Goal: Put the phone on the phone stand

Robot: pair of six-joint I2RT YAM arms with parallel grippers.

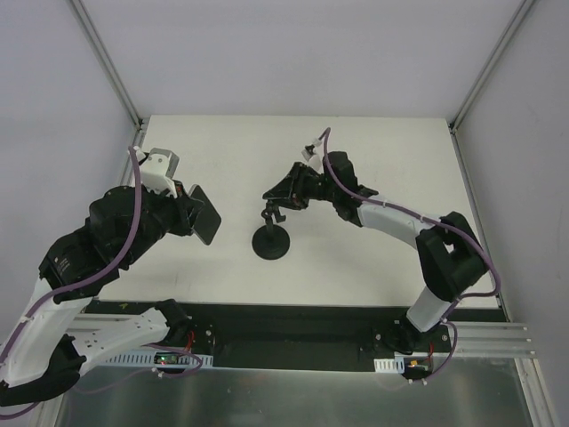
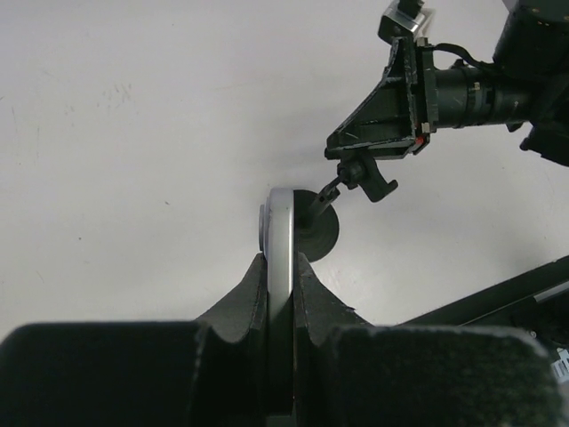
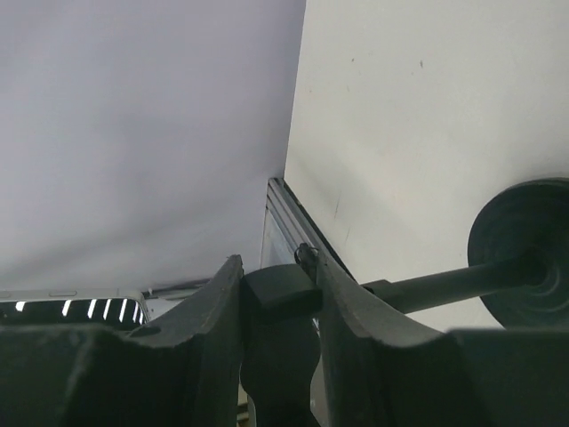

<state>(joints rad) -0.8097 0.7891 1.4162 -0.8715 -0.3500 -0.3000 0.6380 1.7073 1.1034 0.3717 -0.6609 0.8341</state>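
My left gripper (image 1: 190,214) is shut on the phone (image 1: 209,216) and holds it above the table, left of the phone stand. In the left wrist view the phone (image 2: 280,233) shows edge-on, upright between my fingers (image 2: 240,298). The phone stand's round base (image 1: 271,244) rests on the table, and its stem rises to the bracket head (image 1: 272,212). My right gripper (image 1: 278,193) is shut on that head. In the right wrist view the head (image 3: 280,290) sits between the jaws, with the stem (image 3: 453,283) and base (image 3: 524,251) to the right. The left wrist view shows the base (image 2: 322,233) just behind the phone.
The white table (image 1: 382,178) is bounded by grey walls and metal frame posts (image 1: 111,67) at the back corners. A black strip with the arm bases (image 1: 284,334) runs along the near edge. The right arm's forearm (image 2: 480,84) reaches in at the upper right of the left wrist view.
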